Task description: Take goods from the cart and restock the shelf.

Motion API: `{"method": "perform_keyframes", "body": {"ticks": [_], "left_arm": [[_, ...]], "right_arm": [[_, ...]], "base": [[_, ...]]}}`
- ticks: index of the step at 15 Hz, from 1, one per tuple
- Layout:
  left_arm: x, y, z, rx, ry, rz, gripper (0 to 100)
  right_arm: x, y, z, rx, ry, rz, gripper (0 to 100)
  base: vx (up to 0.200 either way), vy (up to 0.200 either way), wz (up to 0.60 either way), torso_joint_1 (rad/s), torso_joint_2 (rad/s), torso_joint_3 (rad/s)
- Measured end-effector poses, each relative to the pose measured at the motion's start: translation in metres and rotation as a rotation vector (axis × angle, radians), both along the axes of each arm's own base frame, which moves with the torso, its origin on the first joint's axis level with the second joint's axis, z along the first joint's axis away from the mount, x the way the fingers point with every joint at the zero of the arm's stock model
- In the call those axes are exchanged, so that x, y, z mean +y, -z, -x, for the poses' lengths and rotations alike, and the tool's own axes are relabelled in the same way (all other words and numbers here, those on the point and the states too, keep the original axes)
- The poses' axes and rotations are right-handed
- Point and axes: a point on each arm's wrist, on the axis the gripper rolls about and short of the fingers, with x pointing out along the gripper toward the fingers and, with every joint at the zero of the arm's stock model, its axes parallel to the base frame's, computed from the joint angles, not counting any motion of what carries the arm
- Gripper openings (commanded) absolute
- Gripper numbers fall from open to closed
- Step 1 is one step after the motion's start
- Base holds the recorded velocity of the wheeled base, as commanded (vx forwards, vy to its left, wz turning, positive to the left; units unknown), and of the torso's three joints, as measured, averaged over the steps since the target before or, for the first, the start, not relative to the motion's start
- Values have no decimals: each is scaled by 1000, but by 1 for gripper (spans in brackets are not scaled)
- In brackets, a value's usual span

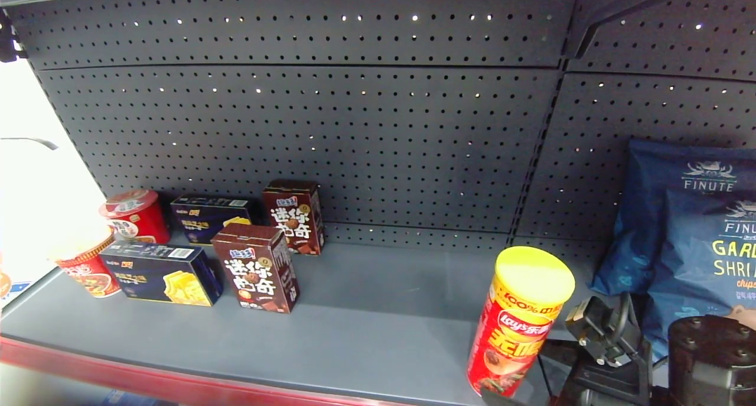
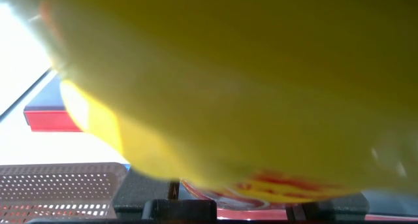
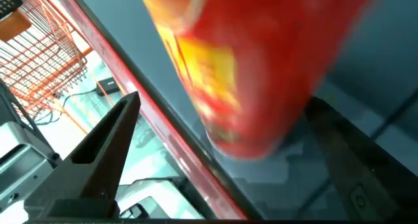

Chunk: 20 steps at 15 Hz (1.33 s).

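Head view has the chips can (image 1: 520, 320), red with a yellow lid, at the front right of the shelf (image 1: 378, 317), leaning a bit to the right. Can't tell if its base actually sits on the shelf board.

In the right wrist view the right claw (image 3: 225, 103) is spread wide with the can between its fingers (image 3: 98, 159). One finger is clearly apart from the can, with the shelf's red front edge showing through the gap. The other finger is near the can, but contact is too blurry to call. The orange wire cart (image 3: 39, 61) is down below the shelf edge.

In the left wrist view a big blurry yellow thing (image 2: 228, 74) sits right up against the camera, with some red and yellow print under it. The left claw (image 2: 251, 208) is mostly hidden, so I can't tell how far open or closed it stands.

Already on the shelf at the far left:
- two red cup noodles (image 1: 134, 216)
- two blue boxes (image 1: 162, 273)
- two brown boxes (image 1: 257, 275), one behind the other

Blue snack bags (image 1: 691, 234) lean against the pegboard (image 1: 307, 128) just right of the can
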Motion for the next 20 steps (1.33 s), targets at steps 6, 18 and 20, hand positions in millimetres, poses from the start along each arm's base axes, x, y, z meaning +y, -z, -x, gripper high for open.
{"method": "perform_keyframes", "body": {"ticks": [6,18,20], "left_arm": [[0,-1,1,-6,-3,1,0],[0,0,2,-17,-1,3,0],[1,1,2,-20,0,4,0]], "right_arm": [[-19,-2,4,-7,62,-2,100],[-28,0,-4,0,127,4,100],[-28,0,-4,1,130,5,100]], "base": [[0,0,0,0,0,0],[0,0,0,0,0,0],[0,0,0,0,0,0]]}}
